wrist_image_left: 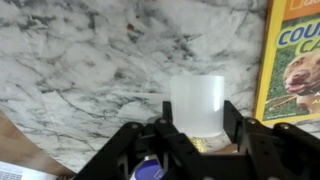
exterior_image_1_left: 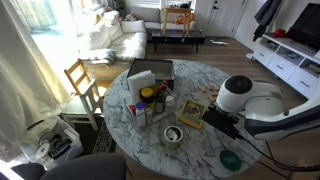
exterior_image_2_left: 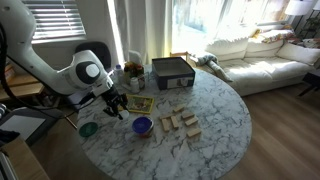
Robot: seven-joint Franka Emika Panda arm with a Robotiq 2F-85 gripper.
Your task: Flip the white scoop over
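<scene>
The white scoop (wrist_image_left: 197,100) is a translucent white cup held above the marble table (wrist_image_left: 80,60), right between my fingers in the wrist view. My gripper (wrist_image_left: 200,118) has a finger pressed against each side of it. In both exterior views the gripper (exterior_image_1_left: 214,119) (exterior_image_2_left: 113,103) is low over the table beside a picture book (exterior_image_1_left: 192,113) (exterior_image_2_left: 140,102), and the scoop is hidden behind the fingers only in the first. The scoop is lifted off the table.
The book (wrist_image_left: 295,60) lies just right of the scoop. A small bowl (exterior_image_1_left: 173,134) (exterior_image_2_left: 142,125), a green lid (exterior_image_1_left: 230,160) (exterior_image_2_left: 88,129), wooden blocks (exterior_image_2_left: 180,123), bottles (exterior_image_1_left: 150,100) and a dark box (exterior_image_1_left: 150,72) (exterior_image_2_left: 172,72) share the round table. A chair (exterior_image_1_left: 80,78) stands beside it.
</scene>
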